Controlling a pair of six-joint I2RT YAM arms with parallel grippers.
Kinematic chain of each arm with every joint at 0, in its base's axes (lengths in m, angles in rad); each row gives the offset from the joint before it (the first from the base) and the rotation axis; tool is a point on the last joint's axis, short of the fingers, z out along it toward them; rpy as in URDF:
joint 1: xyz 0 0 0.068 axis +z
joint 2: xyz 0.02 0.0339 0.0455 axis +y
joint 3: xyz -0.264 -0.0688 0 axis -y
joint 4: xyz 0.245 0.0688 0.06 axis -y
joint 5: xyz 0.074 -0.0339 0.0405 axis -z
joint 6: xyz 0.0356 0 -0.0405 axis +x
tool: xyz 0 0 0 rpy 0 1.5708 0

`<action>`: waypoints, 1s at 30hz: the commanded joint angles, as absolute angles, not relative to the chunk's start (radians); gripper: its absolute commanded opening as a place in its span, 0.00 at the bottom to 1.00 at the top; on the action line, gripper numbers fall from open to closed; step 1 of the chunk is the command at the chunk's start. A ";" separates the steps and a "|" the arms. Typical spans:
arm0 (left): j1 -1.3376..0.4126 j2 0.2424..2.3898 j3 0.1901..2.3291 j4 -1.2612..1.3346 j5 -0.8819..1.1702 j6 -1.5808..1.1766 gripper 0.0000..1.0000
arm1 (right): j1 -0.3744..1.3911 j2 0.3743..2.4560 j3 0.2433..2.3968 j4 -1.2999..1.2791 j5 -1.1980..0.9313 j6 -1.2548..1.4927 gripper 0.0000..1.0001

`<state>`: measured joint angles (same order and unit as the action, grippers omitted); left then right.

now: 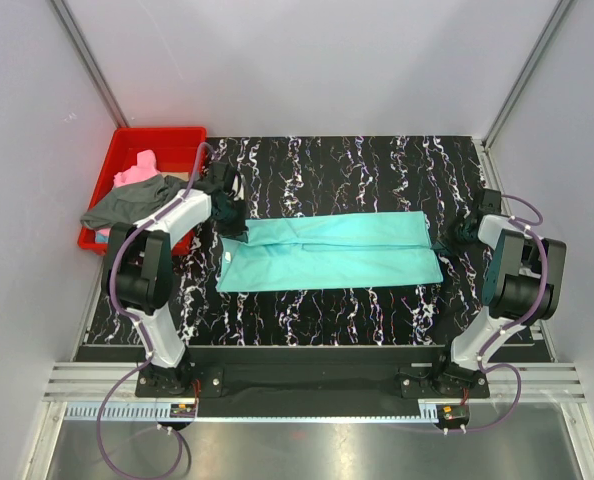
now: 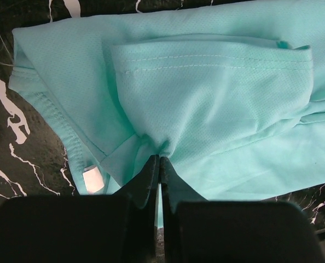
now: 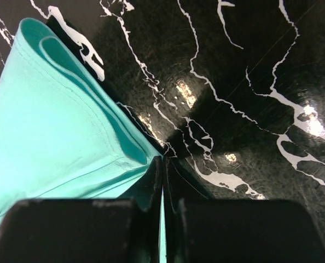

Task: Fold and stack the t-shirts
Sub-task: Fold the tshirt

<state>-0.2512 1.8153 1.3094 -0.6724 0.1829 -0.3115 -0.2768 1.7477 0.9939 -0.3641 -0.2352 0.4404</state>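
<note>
The teal t-shirt [image 1: 327, 250] lies folded lengthwise as a long band across the middle of the black marbled table. My left gripper [image 1: 239, 228] is shut on its left end; in the left wrist view the jaws [image 2: 160, 159] pinch a bunch of teal cloth [image 2: 206, 98] beside a folded sleeve hem. My right gripper [image 1: 447, 243] is shut on the shirt's right end; the right wrist view shows the jaws [image 3: 162, 160] closed on the edge of the layered teal fabric [image 3: 53, 126]. The dark grey t-shirt [image 1: 127, 203] and the pink t-shirt [image 1: 137, 168] lie crumpled in the bin.
The red plastic bin [image 1: 167, 135] stands at the table's back left corner, with the grey shirt hanging over its left rim. Grey walls enclose the table [image 1: 327, 160] on three sides. A white label [image 2: 92, 179] shows at the teal shirt's collar.
</note>
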 commanded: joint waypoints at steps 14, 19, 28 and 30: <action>-0.272 1.743 1.344 -0.801 0.064 -0.333 0.42 | -0.272 1.634 1.081 -0.446 -0.231 0.460 0.25; -0.272 1.715 1.396 -0.795 0.153 -0.353 0.46 | -0.244 1.667 1.100 -0.440 -0.262 0.474 0.28; -0.264 1.778 1.373 -0.727 0.256 -0.361 0.55 | -0.202 1.767 1.058 -0.316 -0.336 0.474 0.27; -0.262 1.799 1.377 -0.706 0.273 -0.351 0.57 | -0.202 1.784 1.062 -0.333 -0.260 0.480 0.27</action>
<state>-0.2684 1.7699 1.3628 -0.7605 0.2016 -0.3580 -0.2077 1.7622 1.0634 -0.3557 -0.3069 0.4664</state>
